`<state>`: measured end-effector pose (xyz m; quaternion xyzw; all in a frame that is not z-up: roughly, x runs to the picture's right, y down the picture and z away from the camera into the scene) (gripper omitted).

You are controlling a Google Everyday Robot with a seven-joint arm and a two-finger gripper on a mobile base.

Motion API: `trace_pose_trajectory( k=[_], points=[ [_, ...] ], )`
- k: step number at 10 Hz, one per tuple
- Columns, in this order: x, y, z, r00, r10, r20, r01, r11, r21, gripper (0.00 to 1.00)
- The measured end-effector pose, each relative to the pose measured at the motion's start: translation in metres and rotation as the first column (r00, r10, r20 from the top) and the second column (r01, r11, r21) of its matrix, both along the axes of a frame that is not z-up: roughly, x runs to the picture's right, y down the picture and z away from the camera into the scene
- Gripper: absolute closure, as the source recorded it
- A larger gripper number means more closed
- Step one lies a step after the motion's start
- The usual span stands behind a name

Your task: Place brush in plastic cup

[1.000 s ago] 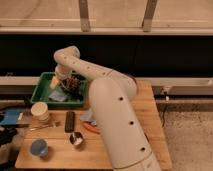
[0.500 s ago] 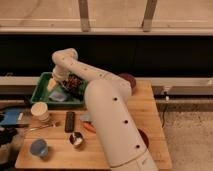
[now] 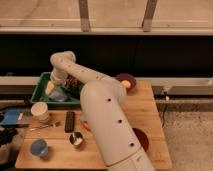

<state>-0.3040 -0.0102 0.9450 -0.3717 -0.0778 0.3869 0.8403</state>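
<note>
The big white robot arm comes up from the near side of the light brown wooden table and bends over to the far left. Its gripper hangs down over the green plastic tray at the back left of the table. The gripper's fingers are spread wide, and I cannot see anything held in them. In the tray there is a small yellow thing just beside the gripper, and some dark red stuff. The small fork with the thin grey handle lies flat on the table in front of the tray, well away from the gripper. It is just below the pale cream round cup and just left of the flat black bar. Nearer the front stand a shiny metal cup and a blue round cup. I cannot tell which cup is plastic. A dark red bowl sits at the back, to the right of the arm, and a dark red plate peeks out beside the arm at the front right.
</note>
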Motion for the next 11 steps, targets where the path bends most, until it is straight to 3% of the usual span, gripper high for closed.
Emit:
trace_pose_trajectory(
  k=[3, 7, 11],
  points=[
    [0.002, 0.007, 0.005, 1.0, -0.001, -0.009, 0.001, 0.9996, -0.03, 0.2],
    [0.012, 0.007, 0.012, 0.999, 0.003, -0.036, -0.004, 0.9992, -0.04, 0.2],
    [0.041, 0.011, 0.039, 0.994, 0.021, -0.112, -0.028, 0.9974, -0.066, 0.2]
  ],
)
